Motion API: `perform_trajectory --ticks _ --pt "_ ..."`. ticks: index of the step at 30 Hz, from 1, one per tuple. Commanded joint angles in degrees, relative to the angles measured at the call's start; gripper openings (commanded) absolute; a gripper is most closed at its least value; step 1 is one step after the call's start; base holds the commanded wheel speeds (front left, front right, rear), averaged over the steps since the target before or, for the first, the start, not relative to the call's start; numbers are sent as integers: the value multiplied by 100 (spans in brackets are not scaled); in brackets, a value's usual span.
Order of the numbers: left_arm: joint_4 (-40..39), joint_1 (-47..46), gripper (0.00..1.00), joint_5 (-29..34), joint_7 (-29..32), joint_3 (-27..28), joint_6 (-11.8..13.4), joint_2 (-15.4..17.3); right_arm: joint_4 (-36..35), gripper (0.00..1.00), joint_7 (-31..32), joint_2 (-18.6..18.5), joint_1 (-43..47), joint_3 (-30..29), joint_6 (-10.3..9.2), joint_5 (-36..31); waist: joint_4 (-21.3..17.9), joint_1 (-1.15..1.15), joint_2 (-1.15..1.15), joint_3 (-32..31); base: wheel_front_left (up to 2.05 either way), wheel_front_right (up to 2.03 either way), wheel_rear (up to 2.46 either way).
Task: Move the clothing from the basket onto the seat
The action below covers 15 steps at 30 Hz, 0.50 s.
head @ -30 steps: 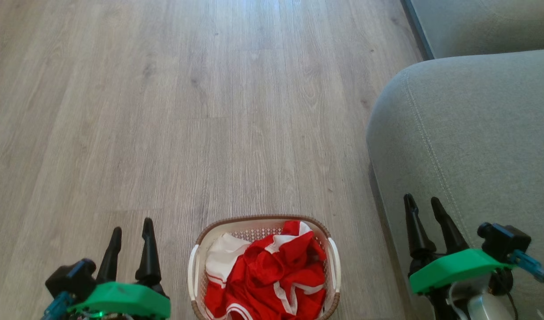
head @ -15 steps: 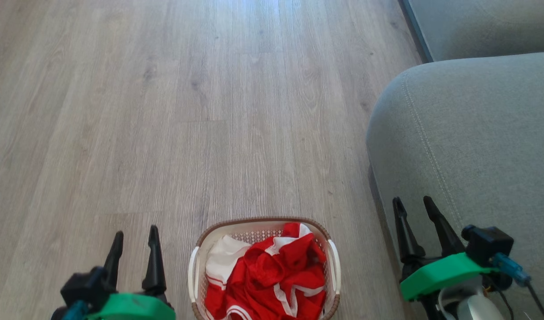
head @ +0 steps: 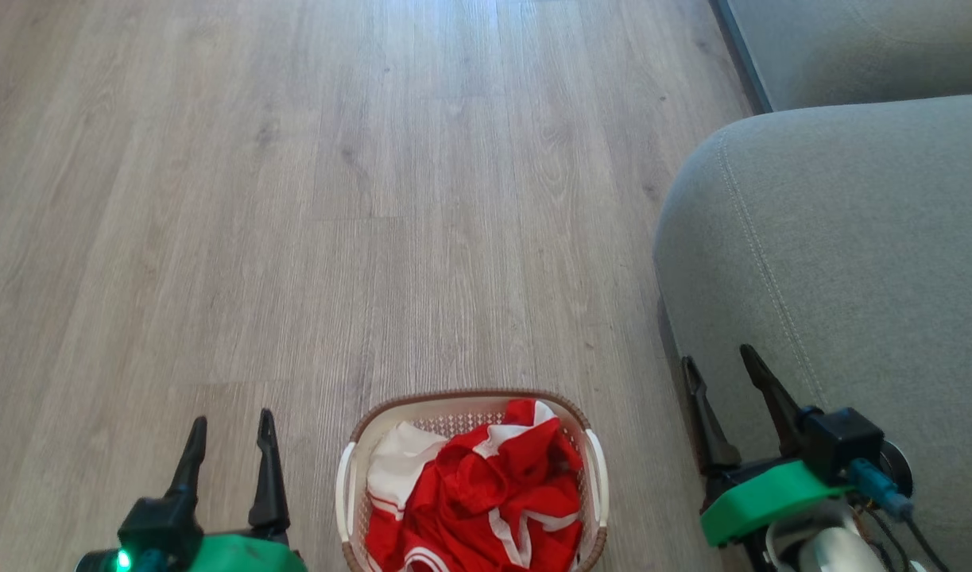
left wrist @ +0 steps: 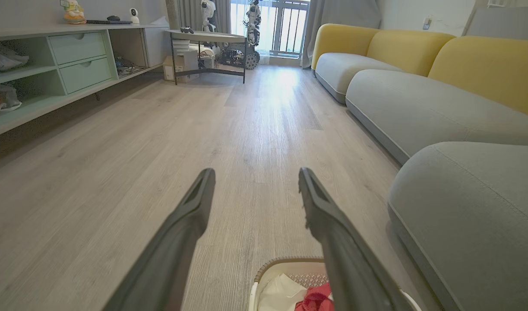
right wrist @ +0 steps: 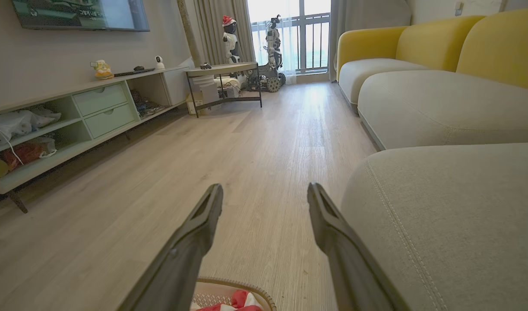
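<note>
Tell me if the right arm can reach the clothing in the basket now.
Probably yes: the open right tool hangs beside the basket, and the clothing lies uncovered on top, nothing between.

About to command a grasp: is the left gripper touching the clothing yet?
Apart. The head view shows bare floor between the left gripper and the basket holding the clothing.

Head view: taken from high above the basket, facing steeply down, with the basket close at the bottom edge. Left wrist view: set low, just left of the basket, facing level along the floor beyond its far rim. Right wrist view: also low, just right of the basket, beside the seat, facing the same way. Shared by all three: far rim of the basket, floor beyond, seat edge.
</note>
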Motion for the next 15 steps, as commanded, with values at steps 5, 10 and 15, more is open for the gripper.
perform_trajectory --ticks 5,10,15 --pt "-192 -103 100 316 -127 171 68 41 -243 100 -128 -70 -140 189 -1 -340 -8 0 0 -12 0 0 0" --pt "-153 -109 100 264 -127 153 71 39 -246 100 -128 -70 -140 176 -1 -348 -5 0 0 -9 0 0 0" --pt "-118 -115 100 213 -127 132 87 39 -245 100 -128 -70 -142 162 -1 -354 -2 0 0 -6 0 0 0"
